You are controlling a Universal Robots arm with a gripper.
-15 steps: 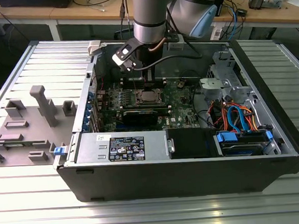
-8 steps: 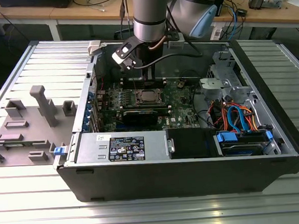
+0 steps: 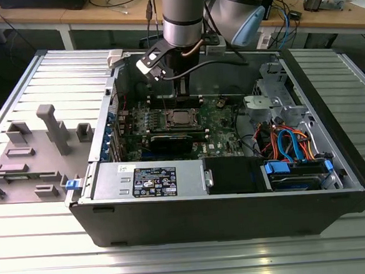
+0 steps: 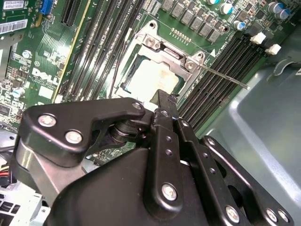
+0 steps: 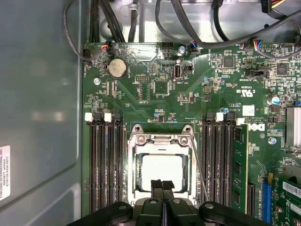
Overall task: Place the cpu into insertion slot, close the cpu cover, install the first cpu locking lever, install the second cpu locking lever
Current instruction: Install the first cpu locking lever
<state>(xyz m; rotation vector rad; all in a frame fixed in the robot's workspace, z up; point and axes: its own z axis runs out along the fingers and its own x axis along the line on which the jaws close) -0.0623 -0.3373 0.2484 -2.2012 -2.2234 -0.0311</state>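
The cpu (image 5: 162,170) lies flat in the insertion slot (image 5: 132,188), its pale metal top showing through the window of the cpu cover (image 5: 162,141), which lies down over it. In the second wrist view the cpu (image 4: 151,77) sits just beyond my black fingers (image 4: 162,101). My gripper (image 5: 162,184) hangs low over the chip's near edge, shut with nothing between its tips. A thin wire locking lever (image 5: 199,167) runs along one side of the socket, and its free end (image 4: 225,78) sticks out over the memory slots. In the exterior view my gripper (image 3: 178,99) hangs inside the case above the socket (image 3: 181,118).
Long black memory slots (image 5: 106,165) flank the socket on both sides. The open computer case (image 3: 336,182) lies on a ribbed metal table, with a black graphics card (image 3: 170,141), a power supply (image 3: 151,180) and coloured cables (image 3: 289,142) inside. A grey fixture block (image 3: 36,153) stands at the exterior view's left.
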